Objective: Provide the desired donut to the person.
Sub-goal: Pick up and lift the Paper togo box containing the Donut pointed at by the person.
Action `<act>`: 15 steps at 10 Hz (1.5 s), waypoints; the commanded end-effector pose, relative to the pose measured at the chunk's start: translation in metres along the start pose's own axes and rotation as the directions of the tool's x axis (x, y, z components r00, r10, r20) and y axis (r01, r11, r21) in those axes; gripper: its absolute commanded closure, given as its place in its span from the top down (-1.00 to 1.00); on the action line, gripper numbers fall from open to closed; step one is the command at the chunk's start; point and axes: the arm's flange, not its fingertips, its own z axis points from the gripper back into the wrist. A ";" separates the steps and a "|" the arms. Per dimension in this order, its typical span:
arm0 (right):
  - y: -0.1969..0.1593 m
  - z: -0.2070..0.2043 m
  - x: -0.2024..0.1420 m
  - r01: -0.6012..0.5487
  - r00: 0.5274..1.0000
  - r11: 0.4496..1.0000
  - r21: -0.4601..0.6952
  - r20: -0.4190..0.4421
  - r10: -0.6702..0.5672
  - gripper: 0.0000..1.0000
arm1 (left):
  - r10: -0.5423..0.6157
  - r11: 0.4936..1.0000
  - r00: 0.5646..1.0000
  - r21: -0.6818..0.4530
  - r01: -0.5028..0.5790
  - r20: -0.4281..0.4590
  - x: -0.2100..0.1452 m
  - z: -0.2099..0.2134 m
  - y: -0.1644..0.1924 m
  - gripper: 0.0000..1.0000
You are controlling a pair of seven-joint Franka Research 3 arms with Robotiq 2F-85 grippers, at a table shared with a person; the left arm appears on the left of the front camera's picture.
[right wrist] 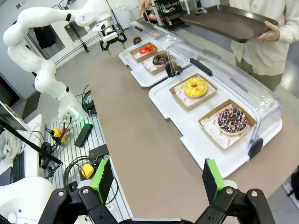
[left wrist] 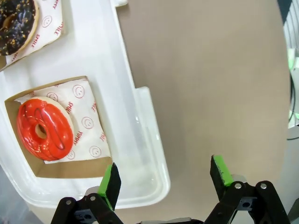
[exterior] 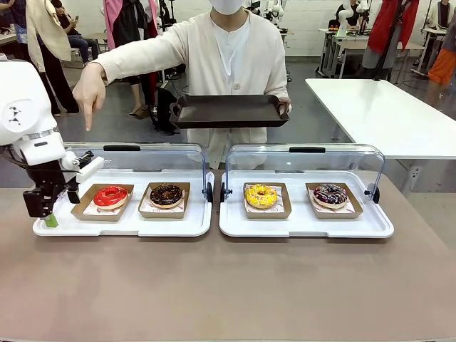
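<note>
The person stands at the far side, holding a dark serving tray (exterior: 228, 110) in one hand; the other hand (exterior: 89, 91) points a finger down over the left end of the left tray. Below it a red-glazed donut (exterior: 110, 196) (left wrist: 44, 129) lies in a cardboard box. My left gripper (exterior: 44, 212) (left wrist: 166, 175) hangs open at that tray's left end, straddling its rim beside the red donut and holding nothing. My right gripper (right wrist: 156, 179) is open and empty, high above the table's near side.
The left white tray (exterior: 128, 224) also carries a chocolate donut (exterior: 167, 194). The right white tray (exterior: 306, 226) bears a yellow donut (exterior: 261, 195) and a dark sprinkled donut (exterior: 330, 194). Clear lids (exterior: 306, 160) stand raised behind both. Bare tabletop lies in front.
</note>
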 end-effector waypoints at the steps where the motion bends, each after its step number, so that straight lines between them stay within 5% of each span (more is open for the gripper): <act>1: 0.000 0.000 0.000 -0.007 1.000 1.000 0.008 0.012 0.007 1.00 | 0.019 0.999 1.000 0.040 -0.018 -0.012 0.003 -0.014 0.011 1.00; 11: 0.000 0.000 0.000 -0.007 1.000 1.000 0.008 0.012 0.007 1.00 | 0.070 0.992 0.997 0.107 -0.066 -0.029 -0.011 -0.045 0.043 1.00; 12: 0.000 0.000 0.000 -0.007 1.000 1.000 0.008 0.012 0.007 1.00 | 0.065 0.991 0.998 0.120 -0.062 -0.020 -0.013 -0.048 0.044 0.88; 13: 0.000 0.000 0.000 -0.007 1.000 1.000 0.008 0.012 0.007 1.00 | 0.060 0.991 0.998 0.120 -0.058 -0.012 -0.013 -0.048 0.045 0.08; 14: 0.000 0.000 0.000 -0.007 1.000 1.000 0.008 0.012 0.007 1.00 | 0.054 0.991 0.999 0.124 -0.053 -0.006 -0.013 -0.048 0.046 -0.22; 15: 0.000 0.000 0.000 -0.007 1.000 1.000 0.008 0.012 0.007 1.00 | 0.057 0.990 0.998 0.127 -0.055 -0.005 -0.013 -0.047 0.045 -1.00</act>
